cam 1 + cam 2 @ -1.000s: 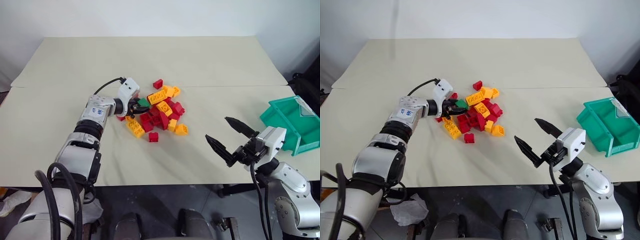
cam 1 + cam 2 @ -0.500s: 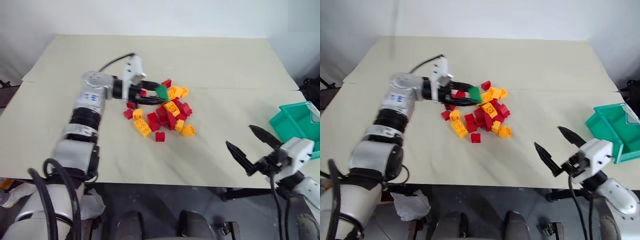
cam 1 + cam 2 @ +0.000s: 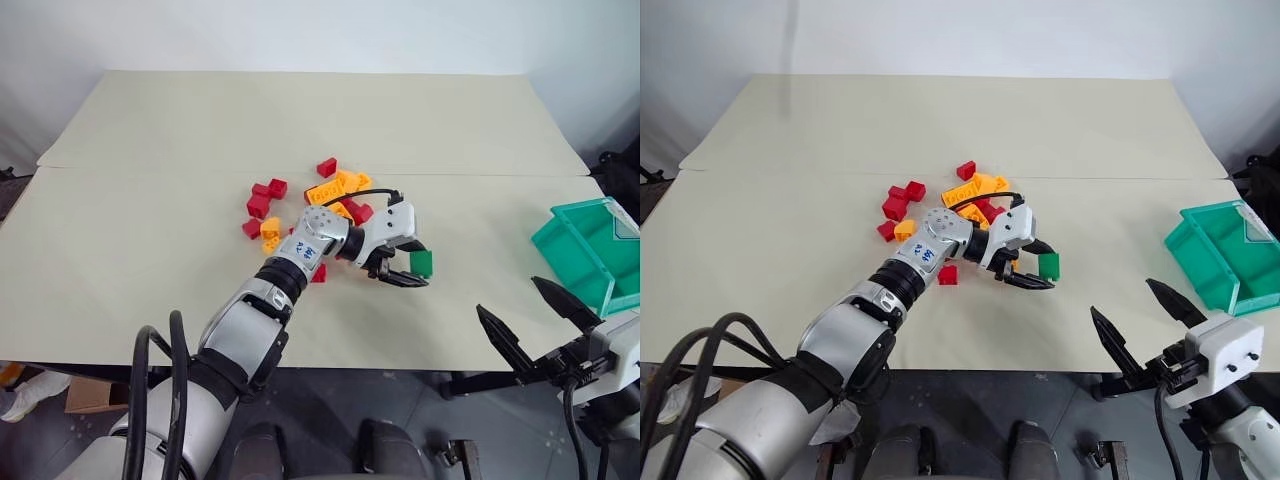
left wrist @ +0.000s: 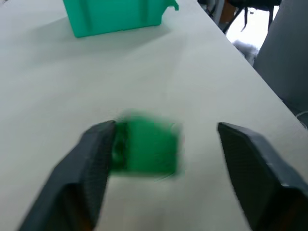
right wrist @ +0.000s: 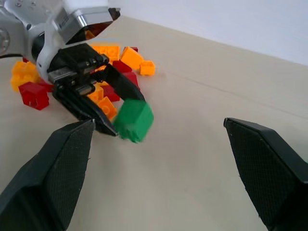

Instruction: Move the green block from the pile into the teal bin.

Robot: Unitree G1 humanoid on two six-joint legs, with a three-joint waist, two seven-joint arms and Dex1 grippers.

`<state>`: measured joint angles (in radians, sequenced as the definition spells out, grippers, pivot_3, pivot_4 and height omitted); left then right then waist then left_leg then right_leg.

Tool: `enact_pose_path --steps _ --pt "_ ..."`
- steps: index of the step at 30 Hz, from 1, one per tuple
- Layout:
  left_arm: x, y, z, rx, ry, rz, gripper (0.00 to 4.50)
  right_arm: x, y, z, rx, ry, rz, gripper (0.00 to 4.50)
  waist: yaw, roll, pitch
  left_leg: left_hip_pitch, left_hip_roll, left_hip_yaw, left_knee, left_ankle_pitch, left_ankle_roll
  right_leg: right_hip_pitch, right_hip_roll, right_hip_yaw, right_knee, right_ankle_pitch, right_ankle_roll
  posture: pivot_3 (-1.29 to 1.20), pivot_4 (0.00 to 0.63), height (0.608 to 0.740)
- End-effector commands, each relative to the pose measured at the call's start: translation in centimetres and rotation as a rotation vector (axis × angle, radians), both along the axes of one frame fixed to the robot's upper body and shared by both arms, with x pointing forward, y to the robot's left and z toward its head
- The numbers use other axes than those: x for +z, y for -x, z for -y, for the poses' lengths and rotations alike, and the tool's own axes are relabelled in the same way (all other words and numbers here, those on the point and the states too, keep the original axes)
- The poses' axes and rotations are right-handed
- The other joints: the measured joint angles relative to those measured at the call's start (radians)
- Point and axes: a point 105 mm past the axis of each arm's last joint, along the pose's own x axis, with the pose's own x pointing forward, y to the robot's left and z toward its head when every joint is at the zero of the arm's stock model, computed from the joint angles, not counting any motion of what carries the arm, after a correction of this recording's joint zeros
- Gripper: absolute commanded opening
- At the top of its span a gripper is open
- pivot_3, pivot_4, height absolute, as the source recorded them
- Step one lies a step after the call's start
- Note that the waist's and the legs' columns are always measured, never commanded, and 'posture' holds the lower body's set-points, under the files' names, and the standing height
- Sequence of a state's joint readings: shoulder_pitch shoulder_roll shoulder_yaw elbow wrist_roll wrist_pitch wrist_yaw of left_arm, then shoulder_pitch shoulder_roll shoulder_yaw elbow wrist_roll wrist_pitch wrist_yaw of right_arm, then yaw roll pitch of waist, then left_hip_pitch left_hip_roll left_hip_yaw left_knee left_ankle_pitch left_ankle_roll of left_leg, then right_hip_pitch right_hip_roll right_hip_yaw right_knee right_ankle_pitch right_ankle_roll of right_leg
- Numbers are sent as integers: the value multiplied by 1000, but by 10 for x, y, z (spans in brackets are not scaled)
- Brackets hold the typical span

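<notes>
The green block is at the tips of my left gripper, right of the pile of red and orange-yellow bricks. In the left wrist view the green block lies against one finger, while the other finger stands well apart, so the jaws are open. Whether the block rests on the table I cannot tell. The teal bin sits at the table's right edge, beyond the block. My right gripper is open and holds nothing near the front edge, short of the bin.
The cream table has a seam across its middle. A few red bricks lie loose at the pile's left side. Bare tabletop stretches between the block and the bin. The front edge drops off just past my right gripper.
My left arm swung from the pile to the right with the green block and its jaws opened. The right gripper drew back toward the front edge, still open. The camera shifted.
</notes>
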<state>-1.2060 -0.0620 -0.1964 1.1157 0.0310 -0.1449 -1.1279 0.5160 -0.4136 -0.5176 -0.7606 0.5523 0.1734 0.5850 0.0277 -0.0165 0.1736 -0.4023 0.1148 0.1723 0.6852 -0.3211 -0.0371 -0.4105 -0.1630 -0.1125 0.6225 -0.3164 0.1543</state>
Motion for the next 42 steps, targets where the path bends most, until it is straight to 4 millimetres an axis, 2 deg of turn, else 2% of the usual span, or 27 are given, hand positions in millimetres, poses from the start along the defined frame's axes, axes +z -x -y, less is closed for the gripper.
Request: enact_pose_path --steps 1,5,7,11,14,15,16,18,23,26,28,33,40,42 --pt "17 10 2 -88 107 -3 4481 8 7 -5 -1 2 36 4500 2 0 0 0 0 0 0 0 0 0 0 0 0 0 0 0 150 740" --pt "11 4 -15 -66 122 -13 4481 3 11 1 3 18 -7 4500 2 0 0 0 0 0 0 0 0 0 0 0 0 0 0 0 150 740" --pt "17 4 -25 -90 160 6 4481 5 10 3 11 31 -12 4500 -2 0 0 0 0 0 0 0 0 0 0 0 0 0 0 0 150 740" --pt "38 -7 -69 -56 294 54 4481 7 5 -1 74 41 -34 4500 -7 1 0 0 0 0 1 0 0 0 0 0 1 0 0 0 150 740" --pt "40 -11 -93 -21 324 95 4481 4 1 -4 117 -4 -86 4500 -3 1 -1 1 0 -1 1 0 0 0 0 0 4 0 -1 0 150 740" --pt "39 -13 -113 13 337 98 4481 1 -4 -7 150 -8 -113 4500 -3 1 -1 1 0 -1 1 0 0 0 0 0 4 0 -1 0 150 740" --pt "36 -16 -141 77 341 109 4481 -2 -13 -13 197 30 -136 4500 -3 1 -1 1 0 -1 1 0 0 1 0 0 3 0 -1 0 150 740" --pt "34 -16 -177 168 345 119 4481 -3 -27 -21 256 77 -145 4500 -24 1 -1 1 1 -1 2 -1 1 0 0 0 3 0 -1 0 150 740" --pt "23 0 -227 349 348 128 4481 3 -68 -40 299 79 -134 4500 -27 1 -1 1 1 -3 4 0 0 -1 0 0 7 0 -1 0 150 740" --pt "10 25 -251 438 347 74 4481 -5 -98 -46 247 110 -181 4500 -25 1 -1 0 1 -4 6 -1 1 0 0 0 8 0 0 0 150 740" --pt "6 38 -259 473 350 48 4481 -9 -113 -47 206 119 -208 4500 -28 1 -1 0 1 -4 6 -1 0 0 0 0 8 0 0 0 150 740" --pt "2 59 -254 506 350 16 4481 -21 -145 -39 79 167 -272 4500 -20 1 -1 -1 1 -4 8 -1 0 -1 0 0 9 0 0 0 150 740" --pt "7 63 -242 489 369 17 4481 -38 -152 -58 130 112 -381 4500 -30 1 -1 -1 1 -4 8 -1 0 -1 0 0 11 0 0 0 150 740" --pt "8 63 -239 477 370 18 4500 -41 -153 -58 120 120 -389 4104 -30 1 -1 -1 1 -4 8 -1 0 -1 0 0 11 0 0 0 150 740"
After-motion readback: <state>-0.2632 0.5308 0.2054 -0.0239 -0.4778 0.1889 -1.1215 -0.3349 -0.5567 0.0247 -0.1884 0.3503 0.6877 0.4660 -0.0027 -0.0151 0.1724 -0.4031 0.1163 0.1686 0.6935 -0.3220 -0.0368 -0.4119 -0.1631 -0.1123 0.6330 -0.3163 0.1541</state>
